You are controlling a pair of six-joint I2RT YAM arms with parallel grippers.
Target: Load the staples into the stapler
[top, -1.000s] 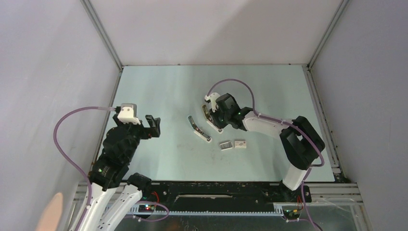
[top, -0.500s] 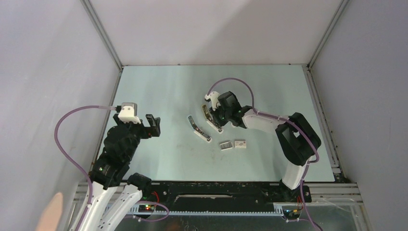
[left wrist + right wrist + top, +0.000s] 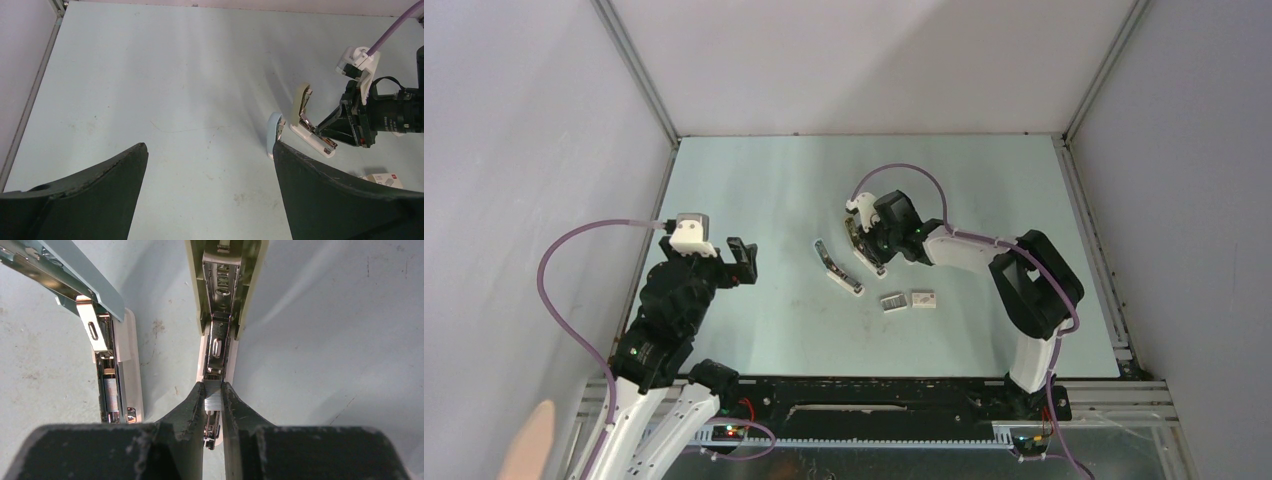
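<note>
Two staplers lie opened on the table: a cream one (image 3: 226,285) and a blue-grey one (image 3: 107,355). My right gripper (image 3: 213,390) is shut on a short grey striped strip of staples (image 3: 213,399). It holds the strip directly over the metal channel of the cream stapler (image 3: 856,236), at its near end. A greyish striped block of staples (image 3: 892,301) lies on the table in front of the staplers. My left gripper (image 3: 209,145) hangs open and empty over bare table, well left of the blue-grey stapler (image 3: 274,136).
A small white box (image 3: 924,299) lies just right of the staples block, and it also shows at the right edge of the left wrist view. Grey walls and metal frame rails (image 3: 636,75) enclose the table on three sides.
The right arm's elbow has swung slightly left and its gripper has edged a little along the cream stapler, still holding the strip. The left arm has not moved.
</note>
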